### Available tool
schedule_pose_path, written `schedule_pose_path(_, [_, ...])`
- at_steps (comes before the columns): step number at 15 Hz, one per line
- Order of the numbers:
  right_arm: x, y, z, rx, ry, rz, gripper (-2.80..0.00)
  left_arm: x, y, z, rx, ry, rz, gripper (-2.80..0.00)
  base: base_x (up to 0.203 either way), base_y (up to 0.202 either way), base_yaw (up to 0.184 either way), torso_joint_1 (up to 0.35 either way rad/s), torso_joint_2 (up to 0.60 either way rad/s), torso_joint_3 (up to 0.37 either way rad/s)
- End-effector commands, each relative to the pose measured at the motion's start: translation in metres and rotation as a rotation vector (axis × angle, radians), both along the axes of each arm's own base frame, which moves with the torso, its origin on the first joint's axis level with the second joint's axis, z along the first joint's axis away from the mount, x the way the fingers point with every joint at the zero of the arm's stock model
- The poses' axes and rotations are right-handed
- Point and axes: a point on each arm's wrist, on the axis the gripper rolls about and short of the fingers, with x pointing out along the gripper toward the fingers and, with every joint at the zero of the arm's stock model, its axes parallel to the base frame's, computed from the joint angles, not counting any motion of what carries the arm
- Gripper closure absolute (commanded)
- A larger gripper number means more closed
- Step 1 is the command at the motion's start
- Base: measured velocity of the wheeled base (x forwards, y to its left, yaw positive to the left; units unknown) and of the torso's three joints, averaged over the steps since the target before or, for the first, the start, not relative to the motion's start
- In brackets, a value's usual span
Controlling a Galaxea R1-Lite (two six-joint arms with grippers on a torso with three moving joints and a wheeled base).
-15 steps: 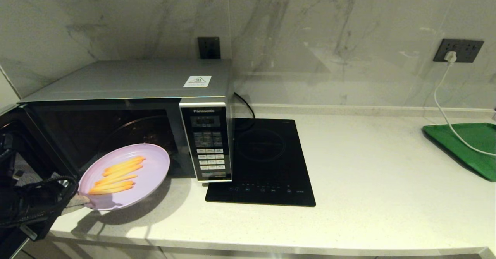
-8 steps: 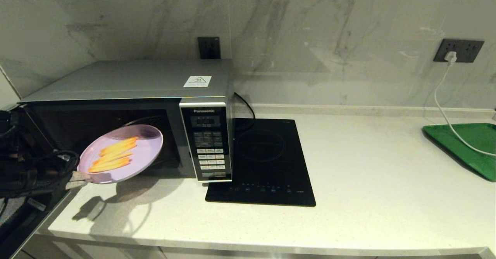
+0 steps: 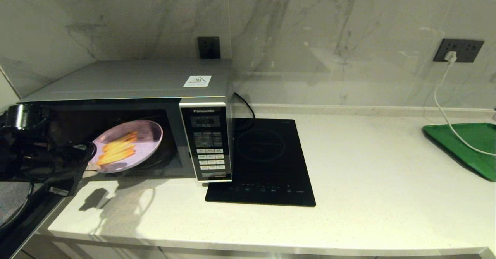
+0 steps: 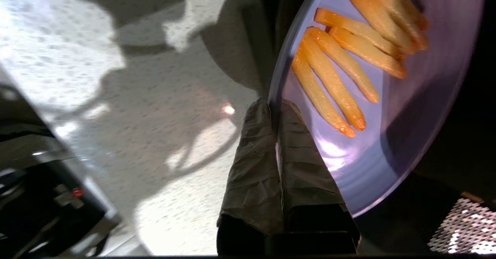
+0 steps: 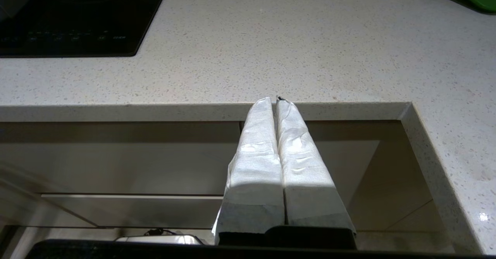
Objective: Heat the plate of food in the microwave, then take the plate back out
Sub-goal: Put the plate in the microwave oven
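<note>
The lilac plate of food (image 3: pixel 128 146) with its orange fries (image 4: pixel 341 61) hangs tilted in the mouth of the silver microwave (image 3: pixel 128 84), partly inside the dark cavity. My left gripper (image 3: pixel 90 168) is shut on the plate's near rim (image 4: pixel 271 108), one finger above and one below it. The microwave door stands open at the far left, behind my left arm. My right gripper (image 5: pixel 276 99) is shut on nothing and hangs below the counter's front edge; the head view does not show it.
A black induction hob (image 3: pixel 263 162) lies right of the microwave. A green tray (image 3: pixel 465 146) sits at the far right with a white cable (image 3: pixel 440 96) running across it from the wall socket. Pale counter (image 3: pixel 379 181) stretches between them.
My left gripper has carried the plate back from over the counter's edge into the microwave opening. The right arm has not moved.
</note>
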Motion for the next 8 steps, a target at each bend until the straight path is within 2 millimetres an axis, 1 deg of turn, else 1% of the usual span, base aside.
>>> schedule_pose_path(1, [0.000,0.000,0.000,0.001,0.001,-0.001,0.00,0.005,-0.005,-0.001,-0.005,-0.011,0.052,0.00,0.000,0.000,0.000,0.000,0.00,0.000])
schedule_pose_path(5, [0.000,0.000,0.000,0.001,0.001,-0.001,0.00,0.013,-0.023,0.002,-0.008,-0.042,0.046,0.00,0.000,0.000,0.000,0.000,0.00,0.000])
schedule_pose_path(8, [0.000,0.000,0.000,0.001,0.001,-0.001,0.00,0.027,-0.036,0.005,0.014,-0.055,0.023,0.00,0.000,0.000,0.000,0.000,0.00,0.000])
